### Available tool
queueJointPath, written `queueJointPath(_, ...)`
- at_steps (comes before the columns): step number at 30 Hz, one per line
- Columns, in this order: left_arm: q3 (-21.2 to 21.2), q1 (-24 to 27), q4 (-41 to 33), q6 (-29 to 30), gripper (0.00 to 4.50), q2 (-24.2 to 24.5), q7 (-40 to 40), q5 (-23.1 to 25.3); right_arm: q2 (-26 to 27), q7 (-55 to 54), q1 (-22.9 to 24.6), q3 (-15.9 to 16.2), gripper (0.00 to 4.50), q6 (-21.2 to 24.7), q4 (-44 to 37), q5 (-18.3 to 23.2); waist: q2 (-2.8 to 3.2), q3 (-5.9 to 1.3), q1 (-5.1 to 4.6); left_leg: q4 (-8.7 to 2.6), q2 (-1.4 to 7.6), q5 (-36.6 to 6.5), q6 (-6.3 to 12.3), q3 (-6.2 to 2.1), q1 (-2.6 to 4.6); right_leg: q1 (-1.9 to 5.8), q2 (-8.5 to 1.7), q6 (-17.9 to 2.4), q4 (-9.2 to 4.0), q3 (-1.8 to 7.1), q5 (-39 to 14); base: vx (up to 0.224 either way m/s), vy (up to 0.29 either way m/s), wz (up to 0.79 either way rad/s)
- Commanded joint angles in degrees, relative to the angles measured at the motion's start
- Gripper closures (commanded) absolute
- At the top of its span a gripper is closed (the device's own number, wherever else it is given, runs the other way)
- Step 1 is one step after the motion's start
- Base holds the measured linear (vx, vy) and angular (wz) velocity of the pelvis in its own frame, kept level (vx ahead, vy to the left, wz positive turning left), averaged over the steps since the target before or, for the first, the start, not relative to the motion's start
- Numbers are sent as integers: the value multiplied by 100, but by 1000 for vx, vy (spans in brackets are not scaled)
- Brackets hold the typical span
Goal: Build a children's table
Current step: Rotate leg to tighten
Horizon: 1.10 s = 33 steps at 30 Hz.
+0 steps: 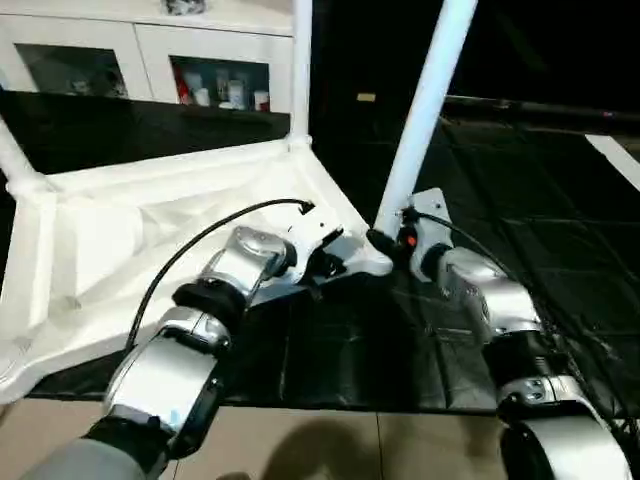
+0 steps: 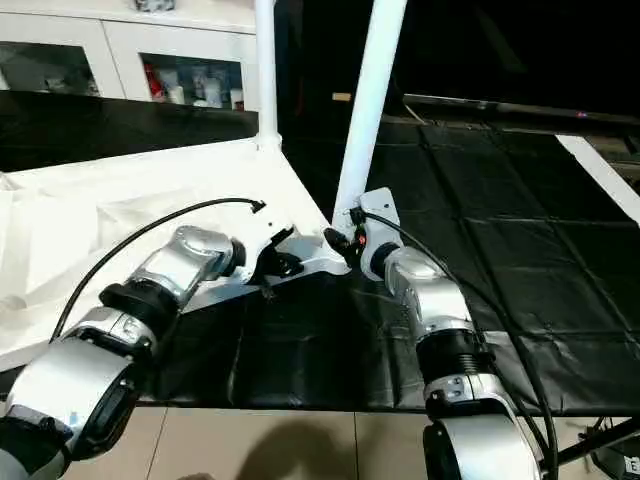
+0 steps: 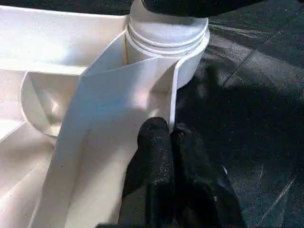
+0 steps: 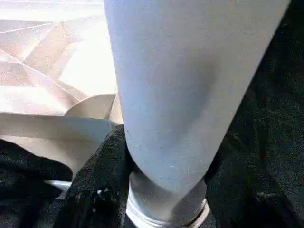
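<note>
black sheeting [image 2: 520, 250] covers the surface, a white cabinet [image 1: 150, 60] with glass doors at the far left. the children's table [image 1: 150, 240] lies upside down at left. the left hand [image 3: 168, 142], fingers pressed together, pinches its near rim; the right hand [image 2: 345, 243] is closed around a leg [image 1: 425, 110] at the near-right corner socket. open sheeting lies to the right.
</note>
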Motion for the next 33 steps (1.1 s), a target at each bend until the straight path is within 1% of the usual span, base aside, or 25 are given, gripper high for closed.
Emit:
queueJointPath(1, 65, -176, -68, -149, 450, -374, 200, -169, 499, 338, 79, 401, 203, 113, -67, 184, -26, -371, 21, -374, 463, -610, 318, -245, 62, 286, -781, -851, -488, 488, -1335, 0, 0, 0)
queueJointPath(2, 62, -171, -54, -167, 450, -351, 192, -154, 487, 356, 105, 404, 189, 147, -119, 189, -23, -367, 23, -377, 467, -626, 315, -245, 65, 285, -782, -850, -490, 489, -1357, 0, 0, 0)
queueJointPath(4, 56, -148, -50, -221, 450, -285, 143, -131, 404, 442, 166, 447, 183, 142, -185, 195, -25, -362, 17, -384, 474, -642, 312, -249, 65, 284, -776, -840, -489, 490, -1362, 0, 0, 0)
queueJointPath(6, 45, -112, -94, -323, 450, -170, -33, -125, 253, 663, 258, 468, 153, 71, -261, 238, -22, -374, 22, -383, 478, -615, 311, -252, 63, 293, -784, -848, -475, 493, -1291, 0, 0, 0)
queueJointPath(7, 45, -112, -94, -323, 450, -170, -33, -125, 253, 663, 258, 468, 153, 71, -261, 238, -25, -372, 25, -383, 474, -599, 325, -252, 55, 298, -788, -845, -477, 494, -1265, 0, 0, 0)
queueJointPath(8, 6, -90, -131, -363, 450, -87, -205, -111, 152, 842, 320, 479, 144, 20, -323, 252, -23, -377, 30, -377, 476, -565, 347, -247, 56, 298, -789, -862, -464, 498, -1165, 0, 0, 0)
queueJointPath(10, -87, -52, -176, -433, 450, 34, -411, -48, -1, 1123, 415, 516, 123, -70, -424, 280, -36, -377, 35, -374, 475, -533, 398, -246, 48, 306, -790, -881, -451, 497, -1061, 0, 0, 0)
queueJointPath(11, -157, -16, -206, -412, 450, 140, -584, -2, -174, 1529, 530, 564, 113, -144, -587, 370, -27, -390, 38, -367, 475, -484, 426, -247, 41, 316, -785, -899, -430, 493, -942, 0, 0, 0)
queueJointPath(13, -186, 7, -219, -439, 450, 188, -658, 16, -273, 1715, 584, 600, 97, -163, -666, 389, -29, -387, 47, -361, 486, -441, 494, -238, 48, 306, -789, -953, -414, 501, -765, 0, 0, 0)
queueJointPath(14, -221, 77, -264, -560, 450, 281, -875, 7, -537, 2100, 653, 692, 90, -292, -749, 363, -17, -385, 56, -362, 490, -458, 496, -245, 45, 313, -786, -985, -414, 485, -738, 0, 0, 0)
queueJointPath(15, -226, 96, -276, -574, 450, 309, -948, -3, -613, 2217, 672, 718, 84, -337, -776, 355, 7, -380, 56, -355, 480, -503, 509, -238, 38, 321, -781, -1000, -422, 488, -751, 0, 0, 0)
queueJointPath(17, -263, 163, -342, -790, 450, 388, -1191, -26, -771, 2452, 686, 711, 66, -336, -825, 399, -5, -378, 68, -357, 481, -573, 501, -237, 34, 323, -785, -979, -440, 488, -859, 0, 0, 0)
queueJointPath(18, -312, 243, -434, -980, 450, 493, -1487, -48, -942, 2768, 682, 667, 56, -419, -838, 482, 1, -375, 81, -360, 484, -625, 472, -241, 38, 326, -785, -944, -455, 480, -1005, 0, 0, 0)
queueJointPath(19, -318, 249, -443, -999, 450, 504, -1514, -49, -959, 2802, 683, 663, 48, -427, -839, 489, -9, -374, 80, -356, 477, -632, 472, -240, 23, 335, -781, -923, -457, 480, -1048, 0, 0, 0)
queueJointPath(20, -365, 325, -546, -1218, 450, 600, -1817, -83, -1129, 3182, 712, 677, 30, -571, -870, 550, 0, -371, 100, -357, 487, -663, 471, -240, 35, 323, -786, -893, -472, 476, -1134, 0, 0, 0)
queueJointPath(22, -398, 388, -640, -1376, 450, 679, -2114, -133, -1264, 3524, 753, 700, 30, -689, -907, 595, -3, -377, 117, -351, 499, -670, 469, -232, 28, 322, -769, -874, -451, 473, -1140, 0, 0, 0)
queueJointPath(23, -428, 431, -725, -1426, 450, 750, -2373, -180, -1372, 3829, 778, 701, 30, -690, -924, 671, 3, -383, 129, -353, 504, -641, 480, -227, 37, 305, -756, -883, -447, 467, -1084, 0, 0, 0)
queueJointPath(25, -484, 481, -843, -1434, 450, 844, -2699, -238, -1522, 4193, 797, 748, 30, -771, -907, 725, 5, -384, 167, -350, 523, -617, 493, -227, 35, 309, -770, -925, -423, 470, -1010, 0, 0, 0)
queueJointPath(26, -503, 498, -880, -1434, 450, 871, -2791, -254, -1563, 4279, 801, 773, 30, -819, -894, 725, 18, -385, 178, -351, 527, -591, 495, -225, 32, 301, -768, -965, -410, 468, -934, 0, 0, 0)
queueJointPath(27, -559, 520, -925, -1465, 450, 924, -2918, -239, -1602, 4368, 787, 790, 30, -906, -833, 713, 25, -386, 193, -349, 536, -607, 485, -219, 51, 277, -766, -990, -414, 471, -904, 0, 0, 0)
queueJointPath(29, -668, 583, -1048, -1511, 450, 1047, -3269, -222, -1665, 4552, 744, 808, 30, -1148, -675, 715, 12, -387, 227, -356, 539, -614, 451, -220, 58, 275, -774, -997, -407, 471, -933, 0, 0, 0)
queueJointPath(30, -672, 585, -1053, -1508, 450, 1051, -3282, -222, -1666, 4558, 743, 808, 30, -1155, -670, 716, 19, -386, 245, -359, 546, -616, 424, -224, 53, 274, -781, -999, -404, 474, -955, 0, 0, 0)
queueJointPath(31, -697, 602, -1090, -1515, 450, 1082, -3395, -231, -1665, 4627, 728, 802, 30, -1167, -636, 744, 25, -382, 259, -364, 549, -624, 405, -224, 66, 268, -778, -995, -412, 474, -983, 0, 0, 0)
queueJointPath(33, -762, 634, -1173, -1548, 450, 1147, -3591, -230, -1670, 4838, 696, 818, 30, -1149, -581, 806, 11, -384, 299, -358, 532, -641, 387, -217, 58, 282, -786, -972, -413, 477, -1050, 0, 0, 0)
